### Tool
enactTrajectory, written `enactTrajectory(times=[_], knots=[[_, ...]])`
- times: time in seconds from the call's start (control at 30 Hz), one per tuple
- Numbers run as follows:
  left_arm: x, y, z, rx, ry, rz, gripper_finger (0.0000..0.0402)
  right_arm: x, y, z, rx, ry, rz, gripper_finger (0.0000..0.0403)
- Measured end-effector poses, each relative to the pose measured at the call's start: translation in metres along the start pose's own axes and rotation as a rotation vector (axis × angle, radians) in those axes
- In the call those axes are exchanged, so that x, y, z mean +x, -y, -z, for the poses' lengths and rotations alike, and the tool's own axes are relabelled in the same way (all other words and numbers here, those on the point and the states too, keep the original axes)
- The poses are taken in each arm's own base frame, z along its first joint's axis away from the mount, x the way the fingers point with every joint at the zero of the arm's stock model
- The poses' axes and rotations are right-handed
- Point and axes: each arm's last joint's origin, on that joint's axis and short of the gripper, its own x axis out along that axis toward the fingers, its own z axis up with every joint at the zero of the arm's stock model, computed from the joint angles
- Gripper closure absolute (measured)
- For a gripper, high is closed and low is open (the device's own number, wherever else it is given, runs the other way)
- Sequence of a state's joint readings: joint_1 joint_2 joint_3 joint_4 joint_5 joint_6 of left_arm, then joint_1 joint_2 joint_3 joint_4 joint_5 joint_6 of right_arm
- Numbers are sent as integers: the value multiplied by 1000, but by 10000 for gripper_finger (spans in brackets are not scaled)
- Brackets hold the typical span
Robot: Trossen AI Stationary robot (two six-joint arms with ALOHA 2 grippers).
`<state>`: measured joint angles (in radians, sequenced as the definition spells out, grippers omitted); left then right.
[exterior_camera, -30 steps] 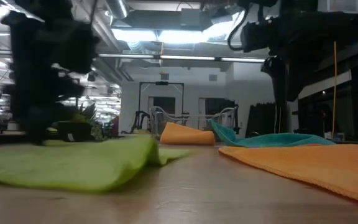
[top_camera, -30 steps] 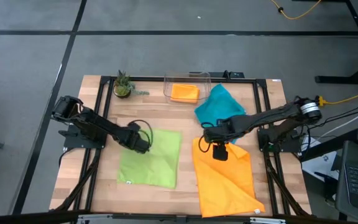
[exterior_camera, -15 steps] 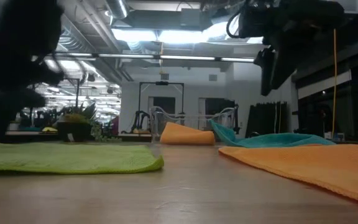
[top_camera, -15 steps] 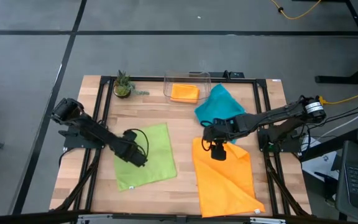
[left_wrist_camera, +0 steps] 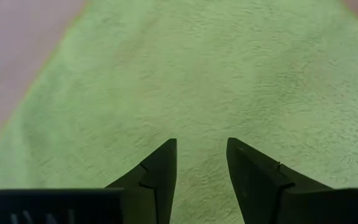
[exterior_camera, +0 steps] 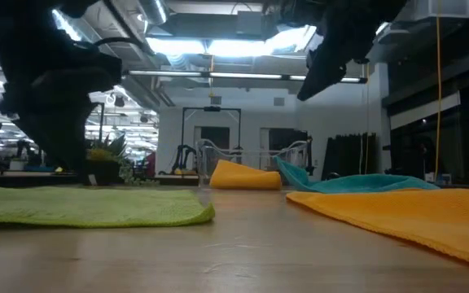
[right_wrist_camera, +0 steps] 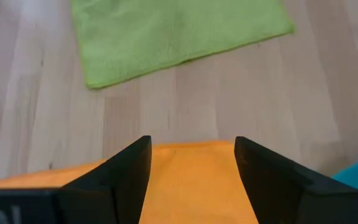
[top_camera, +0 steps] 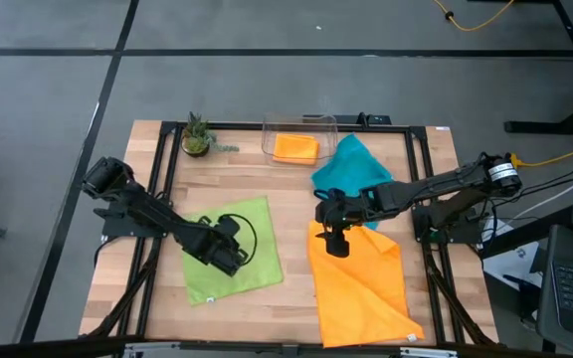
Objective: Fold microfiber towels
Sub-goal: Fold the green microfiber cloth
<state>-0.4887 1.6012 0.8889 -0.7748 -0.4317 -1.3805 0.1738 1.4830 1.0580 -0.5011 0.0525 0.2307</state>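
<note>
We are seeing the left gripper [top_camera: 229, 255] sliding toward 4 o'clock over the lime towel [top_camera: 235, 250], jaws parted, apparently gripping nothing. The towel is now lying flat. The right gripper [top_camera: 331, 242], jaws released, is shifting toward 9 o'clock over the orange towel [top_camera: 361, 281].

Lime green towel [top_camera: 232, 250] flattened and rotated, earlier fold bump gone. Left gripper [top_camera: 229, 261] shifted from towel's left edge to its middle. Right gripper [top_camera: 333, 242] moved slightly left, now over near corner of large orange towel [top_camera: 361, 283].
</note>
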Motion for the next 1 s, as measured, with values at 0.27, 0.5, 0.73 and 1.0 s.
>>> enactTrajectory(times=[0.27, 0.5, 0.73, 1.0], knots=[[33, 8, -13, -56, 23, -25, 266, 0, 2, 7, -5, -76, 18, 169], [54, 27, -37, -60, 59, 149, 266, -1, 2, 10, -8, -105, 25, 169], [45, 16, -58, 14, 122, 102, 266, -1, 3, 13, -11, -130, 30, 169], [44, 3, -80, 404, 239, -32, 266, 0, 3, 11, -64, -115, 24, 169]])
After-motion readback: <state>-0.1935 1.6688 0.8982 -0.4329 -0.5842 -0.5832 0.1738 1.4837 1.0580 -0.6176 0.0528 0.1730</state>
